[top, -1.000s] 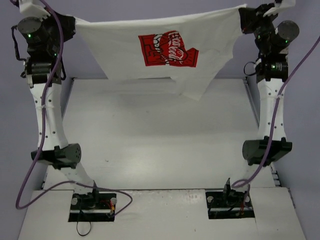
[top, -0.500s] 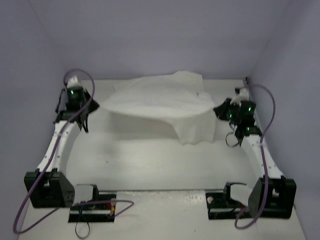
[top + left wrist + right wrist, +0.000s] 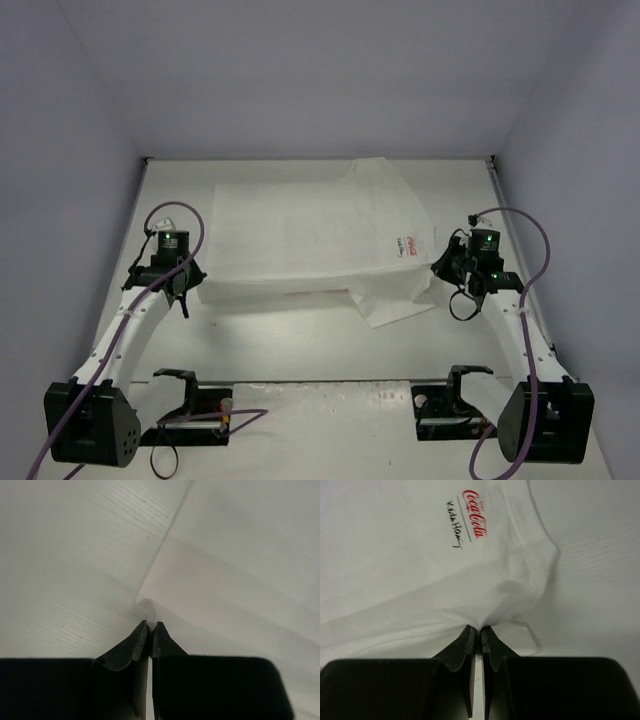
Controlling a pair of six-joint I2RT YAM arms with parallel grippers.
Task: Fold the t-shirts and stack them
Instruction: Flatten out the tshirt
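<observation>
The white t-shirt (image 3: 310,235) lies spread on the table, front side up, with a small red Coca-Cola script and black handwriting near its right edge (image 3: 409,246). The large red print is hidden. A sleeve flap sticks out at the front right (image 3: 385,300). My left gripper (image 3: 192,287) is shut on the shirt's near left corner (image 3: 150,611). My right gripper (image 3: 441,267) is shut on the shirt's near right edge (image 3: 490,615), low over the table. The small script also shows in the right wrist view (image 3: 474,515).
The white table (image 3: 300,340) has raised rails along its left (image 3: 137,200) and right (image 3: 497,190) sides. Purple walls stand at the back and both sides. Both arm bases sit at the near edge (image 3: 185,415).
Both arms have come down and toward the near side. The shirt, held up in the air a second ago, now lies on the table with its red print face down.
</observation>
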